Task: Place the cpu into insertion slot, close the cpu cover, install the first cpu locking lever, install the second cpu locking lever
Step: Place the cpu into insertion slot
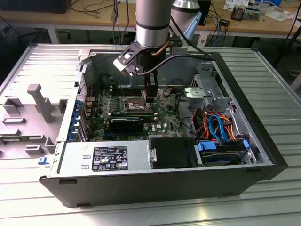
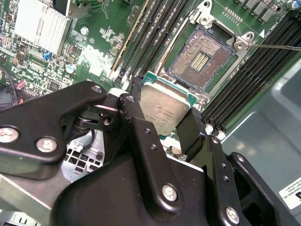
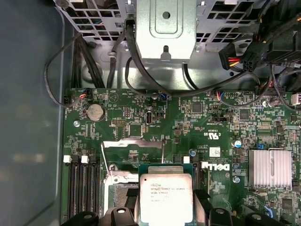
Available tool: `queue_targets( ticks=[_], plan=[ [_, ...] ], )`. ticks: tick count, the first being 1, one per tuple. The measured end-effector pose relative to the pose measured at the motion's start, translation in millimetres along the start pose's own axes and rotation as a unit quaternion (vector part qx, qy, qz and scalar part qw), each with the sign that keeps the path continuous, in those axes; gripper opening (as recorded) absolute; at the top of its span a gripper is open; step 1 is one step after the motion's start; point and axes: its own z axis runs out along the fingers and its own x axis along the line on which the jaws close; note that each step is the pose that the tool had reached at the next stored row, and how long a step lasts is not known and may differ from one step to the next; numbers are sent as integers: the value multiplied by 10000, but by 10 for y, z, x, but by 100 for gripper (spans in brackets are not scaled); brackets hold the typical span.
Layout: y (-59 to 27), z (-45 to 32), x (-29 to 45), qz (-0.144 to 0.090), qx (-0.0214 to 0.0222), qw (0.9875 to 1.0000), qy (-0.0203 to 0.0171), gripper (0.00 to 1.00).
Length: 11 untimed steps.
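Note:
My gripper (image 2: 164, 110) is shut on the cpu (image 2: 162, 113), a silvery square chip with a green edge, pinched at two opposite sides by the black fingers (image 2: 136, 94). The chip hangs tilted just above the green motherboard (image 3: 141, 122), beside the insertion slot (image 2: 202, 59), which lies open with its pin field bare. In the first wrist view the cpu (image 3: 167, 197) overlaps the slot's edge. The cpu cover (image 3: 133, 143) stands raised behind the slot. A thin locking lever (image 2: 277, 46) sticks out free. In the exterior view the gripper (image 1: 151, 96) is low inside the computer case.
Long black memory slots (image 2: 150, 37) flank the socket on both sides. A finned heatsink (image 3: 269, 168) sits on the board. The metal drive cage (image 3: 164, 23) and its cables (image 1: 216, 125) lie past the board. The power supply (image 1: 103, 157) lines the case's near side.

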Motion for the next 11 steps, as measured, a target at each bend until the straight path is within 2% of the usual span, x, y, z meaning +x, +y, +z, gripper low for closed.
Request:
queue_targets(
  ticks=[11],
  plan=[
    [0,6,0,112,3,9999,-2,55]
  ],
)
